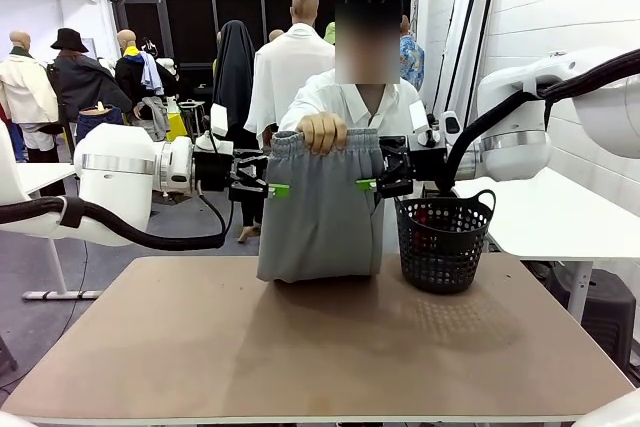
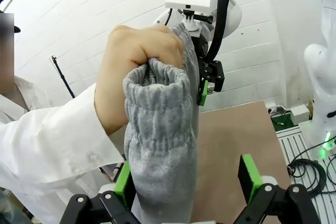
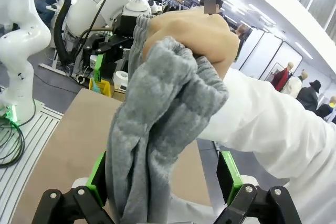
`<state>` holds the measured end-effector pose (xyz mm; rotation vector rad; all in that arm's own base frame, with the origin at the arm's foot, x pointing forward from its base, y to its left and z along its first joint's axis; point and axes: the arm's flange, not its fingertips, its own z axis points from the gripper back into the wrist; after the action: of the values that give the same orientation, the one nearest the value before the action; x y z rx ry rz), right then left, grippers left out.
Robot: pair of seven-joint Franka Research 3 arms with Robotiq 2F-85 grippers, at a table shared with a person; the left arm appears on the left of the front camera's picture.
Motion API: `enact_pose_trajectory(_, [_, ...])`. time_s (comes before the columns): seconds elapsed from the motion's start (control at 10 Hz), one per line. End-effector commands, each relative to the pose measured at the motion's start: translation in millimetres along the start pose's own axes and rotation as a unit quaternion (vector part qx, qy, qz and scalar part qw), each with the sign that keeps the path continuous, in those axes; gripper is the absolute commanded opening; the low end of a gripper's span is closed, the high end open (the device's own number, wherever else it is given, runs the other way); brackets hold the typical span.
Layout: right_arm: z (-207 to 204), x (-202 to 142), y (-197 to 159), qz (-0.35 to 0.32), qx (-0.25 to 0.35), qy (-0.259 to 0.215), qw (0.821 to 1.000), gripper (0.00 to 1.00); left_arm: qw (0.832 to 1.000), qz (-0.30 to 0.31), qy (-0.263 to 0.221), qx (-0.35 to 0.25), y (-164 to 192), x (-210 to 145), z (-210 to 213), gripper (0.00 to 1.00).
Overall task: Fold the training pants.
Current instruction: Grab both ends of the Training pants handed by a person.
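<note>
1 pair training pants (image 1: 320,217) hung from person's fist (image 1: 322,132) at bench (image 1: 300,347) far edge; left hand (image 1: 273,189) and right hand (image 1: 371,185) stood released astride side edges, best clenched level below waistband.

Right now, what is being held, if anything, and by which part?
The person's hand holds the training pants by the bunched waistband. The left tool and right tool stand open around the fabric, gripping nothing.
</note>
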<state>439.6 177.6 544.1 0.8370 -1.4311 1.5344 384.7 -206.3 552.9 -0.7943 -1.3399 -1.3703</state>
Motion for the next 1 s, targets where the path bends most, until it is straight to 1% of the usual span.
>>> enact_pose_trajectory(0.0, [-5,0,-11,-0.022,-0.002,-0.012,1.0,1.0,1.0,-0.002,-0.021,0.001,-8,-8,-1,1.0])
enact_pose_trajectory(0.2, [-3,-2,-14,-0.033,-0.008,-0.03,0.999,1.0,0.999,0.015,-0.028,-0.02,-12,-11,-7,1.0])
enact_pose_trajectory(0.4, [-5,-5,-15,-0.049,-0.001,-0.033,0.998,1.0,0.999,0.018,-0.04,-0.026,-15,-10,-10,1.0])
enact_pose_trajectory(0.5, [-6,-7,-17,-0.056,0.003,-0.036,0.998,1.0,0.998,0.018,-0.049,-0.024,-13,-11,-12,0.86])
enact_pose_trajectory(0.6, [-7,-6,-16,-0.059,0.01,-0.039,0.997,0.88,0.998,0.022,-0.055,-0.017,-12,-11,-13,0.67])
enact_pose_trajectory(0.8, [-9,-8,-15,-0.074,0.025,-0.034,0.996,0.48,0.998,0.017,-0.067,-0.005,-6,-8,-18,0.28])
enact_pose_trajectory(0.9, [-8,-8,-14,-0.078,0.028,-0.033,0.996,0.28,0.997,0.02,-0.068,-0.01,-4,-8,-22,0.08])
